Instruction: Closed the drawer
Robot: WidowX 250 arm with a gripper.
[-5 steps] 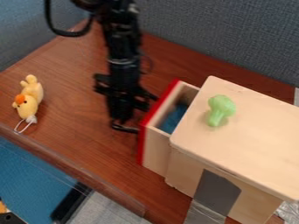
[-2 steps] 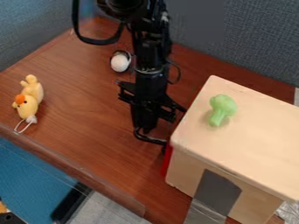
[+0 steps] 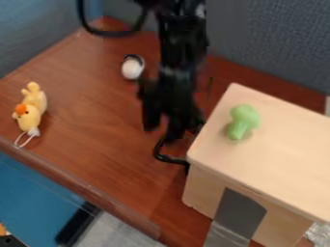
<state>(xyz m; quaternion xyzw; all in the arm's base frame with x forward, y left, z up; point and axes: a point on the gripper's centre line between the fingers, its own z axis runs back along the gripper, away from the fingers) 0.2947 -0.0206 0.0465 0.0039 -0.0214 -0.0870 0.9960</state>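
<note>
Drawer's red front no longer juts past the wooden cabinet (image 3: 203,191) — drawer now tucked inside at the near-gripper end, closing probably done — black gripper (image 3: 163,133) just beside, jaws blurred, can't tell if apart or together.

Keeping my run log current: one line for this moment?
drawer: looks shut | gripper: beside wooden box | box top: green toy broccoli
</note>
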